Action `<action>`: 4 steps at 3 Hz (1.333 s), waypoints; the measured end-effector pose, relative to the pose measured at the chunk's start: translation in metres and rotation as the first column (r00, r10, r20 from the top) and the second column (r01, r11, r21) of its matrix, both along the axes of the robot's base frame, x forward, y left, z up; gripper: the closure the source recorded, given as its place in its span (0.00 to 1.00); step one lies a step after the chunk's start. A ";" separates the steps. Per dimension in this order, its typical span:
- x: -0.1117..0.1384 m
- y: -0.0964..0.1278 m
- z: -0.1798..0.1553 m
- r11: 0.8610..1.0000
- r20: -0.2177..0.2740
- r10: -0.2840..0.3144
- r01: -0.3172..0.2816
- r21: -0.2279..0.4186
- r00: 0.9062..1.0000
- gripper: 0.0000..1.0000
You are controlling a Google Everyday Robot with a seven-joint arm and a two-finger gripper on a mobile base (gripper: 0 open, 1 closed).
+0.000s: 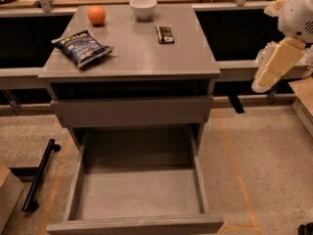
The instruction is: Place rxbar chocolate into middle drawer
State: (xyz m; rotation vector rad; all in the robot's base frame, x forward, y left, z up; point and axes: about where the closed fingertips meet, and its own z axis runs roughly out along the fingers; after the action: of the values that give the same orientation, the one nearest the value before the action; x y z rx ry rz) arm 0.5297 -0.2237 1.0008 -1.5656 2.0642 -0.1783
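Note:
The rxbar chocolate (165, 34) is a small flat black bar lying on the grey cabinet top (146, 58), right of centre and just in front of the white bowl. The middle drawer (137, 195) is pulled out at the bottom, an open grey tray with nothing in it. Above it is a closed drawer front (132, 110). My gripper (268, 73) hangs at the right edge of the view, off the cabinet's right side, well above the cabinet top, well apart from the bar. It holds nothing that I can see.
A crinkled dark-blue chip bag (82, 47) lies on the left of the cabinet top. An orange (96, 14) and a white bowl (143, 7) stand at the back. A black bar on wheels (39, 175) lies on the floor at left. A box corner (7, 195) is at the lower left.

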 end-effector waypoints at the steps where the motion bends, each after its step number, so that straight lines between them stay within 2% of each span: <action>1: 0.018 0.013 -0.009 0.997 -0.002 -0.019 0.019 0.079 1.000 0.00; 2: 0.058 0.035 -0.020 0.979 0.014 -0.056 0.052 0.197 0.998 0.00; 4: 0.171 0.064 -0.039 0.924 0.028 -0.157 0.137 0.358 0.987 0.00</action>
State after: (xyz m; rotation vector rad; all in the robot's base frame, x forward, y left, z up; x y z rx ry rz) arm 0.7007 -0.1601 0.9614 -1.1755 2.0339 0.0931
